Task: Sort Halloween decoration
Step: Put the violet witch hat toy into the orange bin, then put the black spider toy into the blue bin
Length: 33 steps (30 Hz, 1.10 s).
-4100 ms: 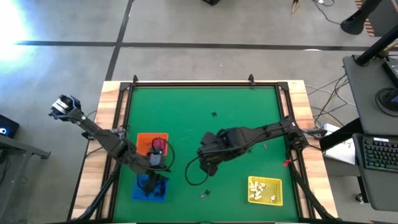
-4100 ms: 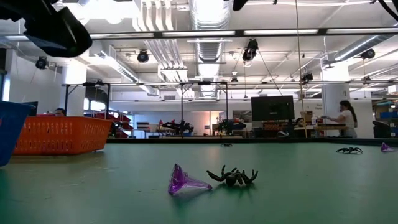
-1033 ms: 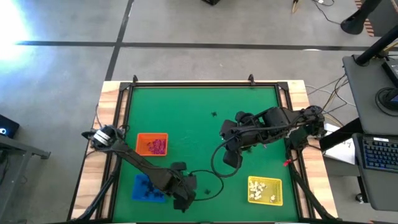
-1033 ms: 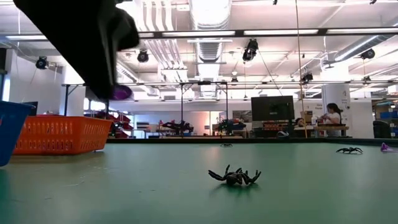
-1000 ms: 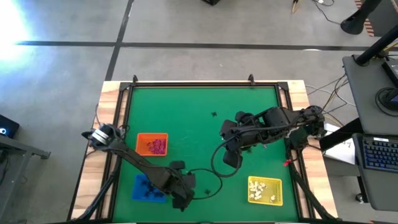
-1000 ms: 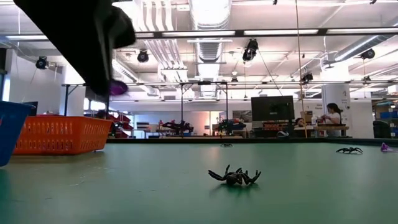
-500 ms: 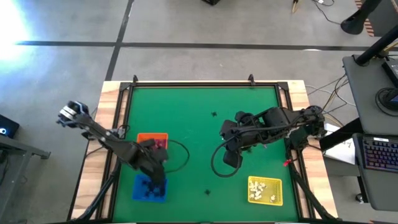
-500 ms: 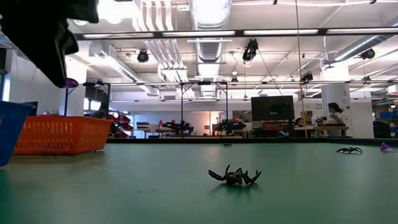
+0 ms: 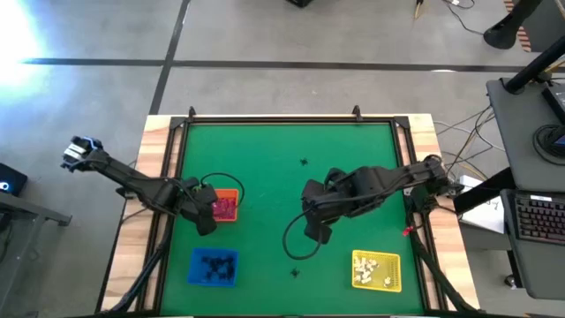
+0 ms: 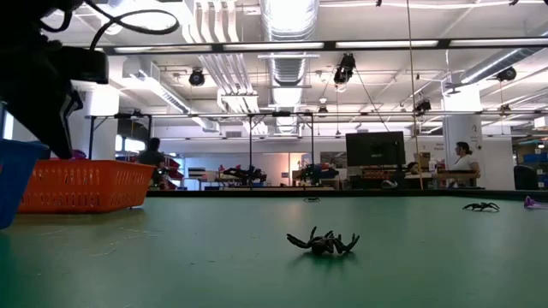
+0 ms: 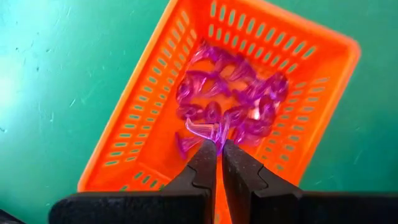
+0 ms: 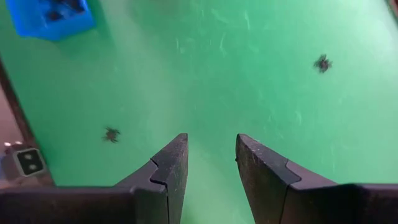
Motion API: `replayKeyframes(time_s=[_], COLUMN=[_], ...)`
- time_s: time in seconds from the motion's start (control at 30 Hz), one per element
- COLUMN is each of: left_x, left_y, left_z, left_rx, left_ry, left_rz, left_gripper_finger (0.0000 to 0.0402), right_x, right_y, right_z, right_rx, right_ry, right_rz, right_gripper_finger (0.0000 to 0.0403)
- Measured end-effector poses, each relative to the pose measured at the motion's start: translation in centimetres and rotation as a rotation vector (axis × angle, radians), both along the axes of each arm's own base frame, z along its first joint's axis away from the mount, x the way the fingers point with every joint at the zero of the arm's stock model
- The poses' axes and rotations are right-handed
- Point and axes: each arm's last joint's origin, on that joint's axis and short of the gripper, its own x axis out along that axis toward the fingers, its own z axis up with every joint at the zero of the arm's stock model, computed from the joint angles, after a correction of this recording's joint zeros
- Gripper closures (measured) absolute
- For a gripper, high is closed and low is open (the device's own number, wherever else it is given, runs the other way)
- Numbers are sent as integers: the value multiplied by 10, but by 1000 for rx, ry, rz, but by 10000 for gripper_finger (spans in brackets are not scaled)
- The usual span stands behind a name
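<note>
High view: a green felt-like tabletop (image 9: 291, 168) framed in pale wood. At the left, the left gripper (image 9: 206, 215) hangs over the near-left corner of a slotted orange tray (image 9: 222, 206) that holds a heap of purple trinkets (image 9: 224, 208). Its dark jointed arm stretches in from the left edge of the frame. Below sits a blue tray (image 9: 213, 267) with black trinkets inside. At the lower right, a yellow tray (image 9: 376, 270) holds white trinkets (image 9: 371, 268). The right gripper (image 9: 316, 231) hovers at mid-frame, its arm folded in from the right. One spider (image 9: 304, 162) lies above centre, another spider (image 9: 295, 273) near the bottom.

Low view: a black many-legged spider (image 10: 323, 242) rests on the matte green surface, centre frame. The orange mesh tray (image 10: 83, 185) stands at left, the dark left arm above it.

Left wrist view: the left gripper (image 11: 214, 150) is pinched on a clear purple cone trinket (image 11: 207, 130), above the purple pile in the orange tray (image 11: 149, 106).

Right wrist view: the right gripper (image 12: 211, 155) is spread apart with nothing between its fingers, above bare green, with two small spiders and the blue tray in the upper left.
</note>
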Motion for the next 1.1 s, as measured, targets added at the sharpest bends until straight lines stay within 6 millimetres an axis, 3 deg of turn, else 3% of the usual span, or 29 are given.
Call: replayKeyframes(time_s=[0.3,0.6,0.93,1.1], left_x=[-16,-15,-13,-13], left_y=[7,7,6,6], left_z=[-1,12,16,16], left_rx=[3,-2,2,2], left_ry=[-42,-91,-99,-98], left_rz=[-71,-115,-134,-134], left_gripper_finger=[367,317,307,307], right_x=[32,77,87,87], right_y=[14,41,89,103], right_z=[-50,-103,-178,-199], right_rx=[42,136,175,177], right_ry=[107,81,269,296], right_rz=[-40,3,35,4], right_gripper_finger=[275,275,275,275])
